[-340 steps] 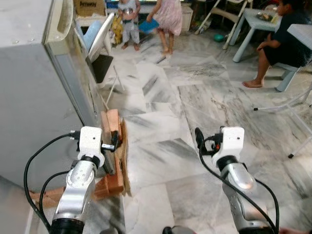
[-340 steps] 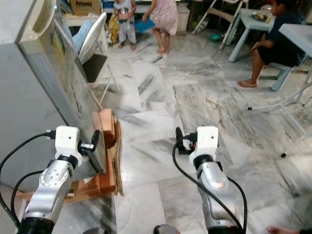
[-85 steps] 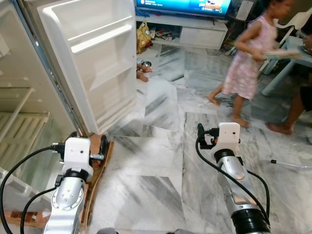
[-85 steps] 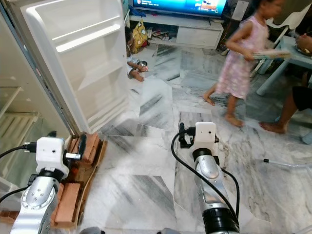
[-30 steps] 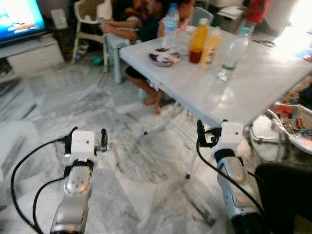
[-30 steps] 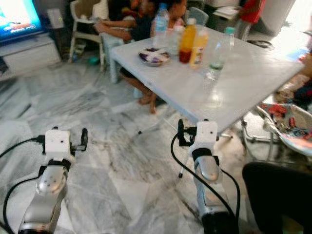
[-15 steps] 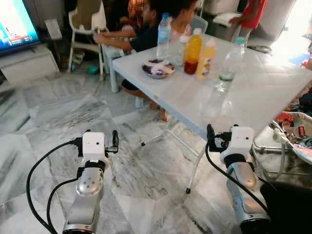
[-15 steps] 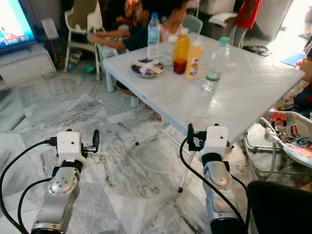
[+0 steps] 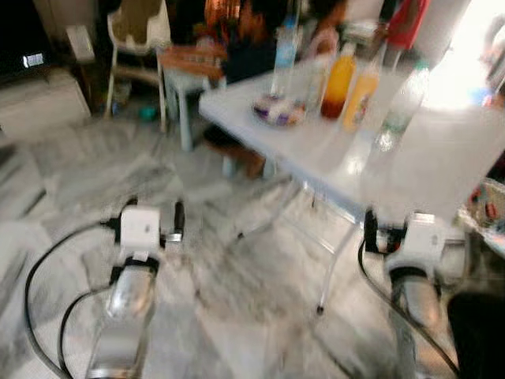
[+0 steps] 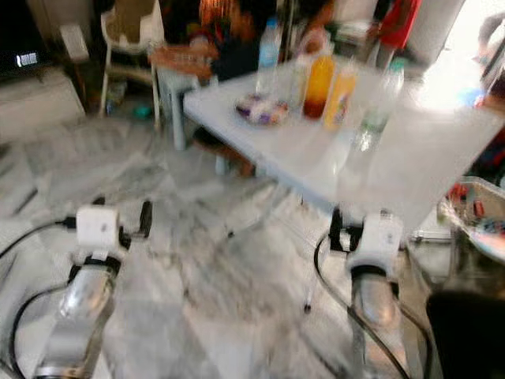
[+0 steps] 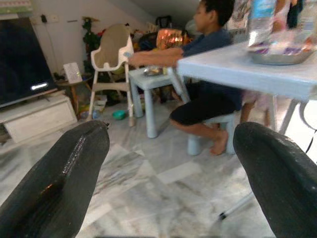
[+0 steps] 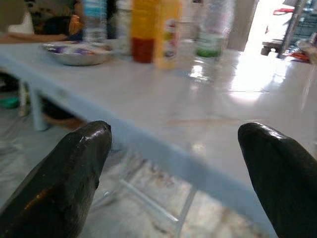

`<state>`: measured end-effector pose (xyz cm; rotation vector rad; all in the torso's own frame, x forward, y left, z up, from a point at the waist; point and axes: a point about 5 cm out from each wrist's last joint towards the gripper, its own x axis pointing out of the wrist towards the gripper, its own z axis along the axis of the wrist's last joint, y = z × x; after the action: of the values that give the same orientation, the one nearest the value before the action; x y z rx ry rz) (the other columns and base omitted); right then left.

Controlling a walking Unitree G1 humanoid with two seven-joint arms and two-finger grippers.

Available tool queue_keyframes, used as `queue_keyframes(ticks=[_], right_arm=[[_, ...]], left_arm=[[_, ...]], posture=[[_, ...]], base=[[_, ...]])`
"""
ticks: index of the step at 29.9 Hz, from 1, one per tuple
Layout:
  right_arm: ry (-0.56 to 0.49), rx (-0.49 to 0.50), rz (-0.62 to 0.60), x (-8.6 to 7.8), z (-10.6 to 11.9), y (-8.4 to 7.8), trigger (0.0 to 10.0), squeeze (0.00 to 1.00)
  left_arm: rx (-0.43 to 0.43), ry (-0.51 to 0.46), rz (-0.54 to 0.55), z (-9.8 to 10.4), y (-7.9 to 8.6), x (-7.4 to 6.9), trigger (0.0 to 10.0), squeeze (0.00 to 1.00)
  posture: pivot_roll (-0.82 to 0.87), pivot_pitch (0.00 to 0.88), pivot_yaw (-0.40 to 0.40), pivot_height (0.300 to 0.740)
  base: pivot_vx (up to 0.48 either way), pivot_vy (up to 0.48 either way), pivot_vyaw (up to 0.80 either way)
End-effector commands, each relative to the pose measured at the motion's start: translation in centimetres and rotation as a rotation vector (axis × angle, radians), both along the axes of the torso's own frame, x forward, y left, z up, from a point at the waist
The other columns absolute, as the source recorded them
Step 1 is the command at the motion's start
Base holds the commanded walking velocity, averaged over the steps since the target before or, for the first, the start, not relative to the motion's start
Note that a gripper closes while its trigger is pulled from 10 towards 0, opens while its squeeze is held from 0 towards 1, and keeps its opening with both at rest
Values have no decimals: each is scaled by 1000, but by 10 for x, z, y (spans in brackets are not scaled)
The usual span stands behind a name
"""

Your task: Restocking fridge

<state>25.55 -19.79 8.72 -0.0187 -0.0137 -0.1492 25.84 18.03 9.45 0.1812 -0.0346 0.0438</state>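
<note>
A white folding table (image 9: 442, 158) stands ahead to the right. On it are an orange drink bottle (image 9: 339, 73), a yellow bottle (image 9: 363, 85), a clear bottle (image 9: 398, 106), a water bottle (image 9: 284, 51) and a bowl (image 9: 278, 112). My right gripper (image 9: 414, 225) is open and empty just above the table's near edge. Its wrist view looks across the tabletop (image 12: 208, 114) at the orange bottle (image 12: 143, 29) and yellow bottle (image 12: 167, 34). My left gripper (image 9: 155, 209) is open over the marble floor, left of the table, with nothing between its fingers (image 11: 59, 178).
A person (image 11: 208, 84) sits at a small low table (image 11: 148, 77) behind the white table. A high chair (image 11: 111, 54) and a TV (image 11: 20, 59) on a low stand are at the back left. A dark object (image 9: 477, 332) is at the lower right.
The whole picture has shifted and blurred, so the camera is moving. The table now sits slightly further right and nearer. Both grippers stay open and empty.
</note>
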Motion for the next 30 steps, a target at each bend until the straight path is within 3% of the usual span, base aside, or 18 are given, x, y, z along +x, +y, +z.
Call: queue_keyframes(ticks=[1, 3, 13, 24, 27, 30], right_arm=[[-31, -18, -11, 2, 10, -5, 10000, 0], [-21, -14, 3, 3, 10, 0, 10000, 0], [-16, 17, 32, 6, 10, 7, 10000, 0], [8, -34, 63, 4, 6, 12, 10000, 0], [15, 26, 80, 4, 4, 16, 10000, 0], [16, 12, 75, 4, 5, 15, 10000, 0]], left_arm=[[-2, -27, -27, 7, -5, 3, 10000, 0], [23, -31, -47, 9, -7, 4, 10000, 0], [-10, -16, -67, 6, -17, 2, 10000, 0], [7, -18, -99, 5, -23, -1, 10000, 0], [5, -21, -106, 6, -23, 0, 10000, 0], [3, -21, -112, 6, -25, 1, 10000, 0]], posture=[[11, 0, -3, 740], [6, 0, 4, 740], [8, 0, 2, 740], [8, 0, 6, 740], [6, 0, 9, 740], [5, 0, 8, 740]], base=[[0, 439, 0], [144, 405, -634], [331, 347, -800], [369, 260, 0], [446, 0, 0], [454, 0, 0]])
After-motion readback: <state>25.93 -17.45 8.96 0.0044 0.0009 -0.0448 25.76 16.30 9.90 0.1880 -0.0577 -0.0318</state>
